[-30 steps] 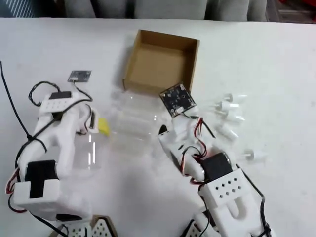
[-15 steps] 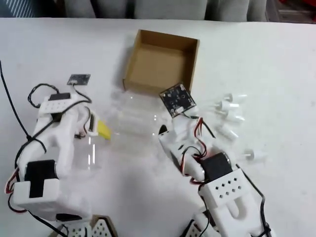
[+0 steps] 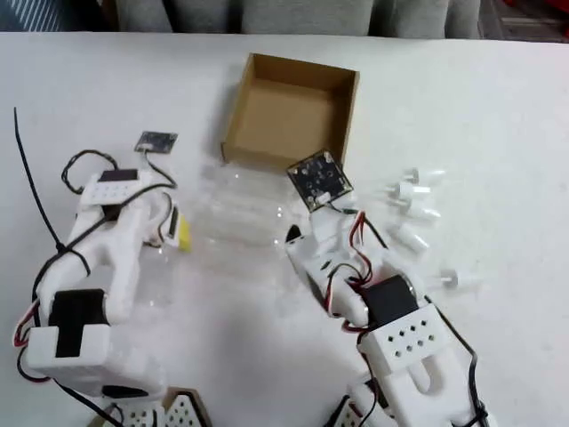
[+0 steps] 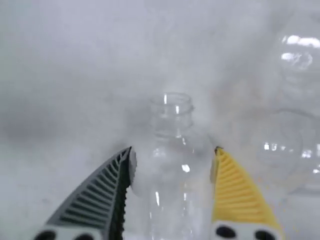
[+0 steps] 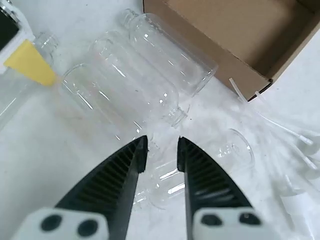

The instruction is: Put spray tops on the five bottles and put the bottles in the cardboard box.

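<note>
The ribbed grey finger (image 4: 100,195) and the yellow finger (image 4: 237,195) of the left gripper (image 4: 173,153) press on either side of a clear, round-shouldered plastic bottle (image 4: 171,107). They sit just below its open threaded neck, so the grip looks clamped on it, with the neck pointing away from the wrist. The black ribbed fingers (image 5: 122,175) of the right gripper (image 5: 161,146) stand a narrow gap apart and hold nothing. They hang over another clear bottle (image 5: 215,160) lying on the white table (image 3: 498,107). Three more clear bottles (image 5: 150,75) lie side by side between that gripper and the open brown cardboard box (image 3: 345,102). The small white spray tops (image 3: 411,189) lie scattered on the table near the right arm, well apart from the held bottle. That bottle is probably light, thin-walled and slick, so a hard squeeze would likely dent it or let it slip out. The shoulder hold seems sound, since it leaves the neck free for a top.
</note>
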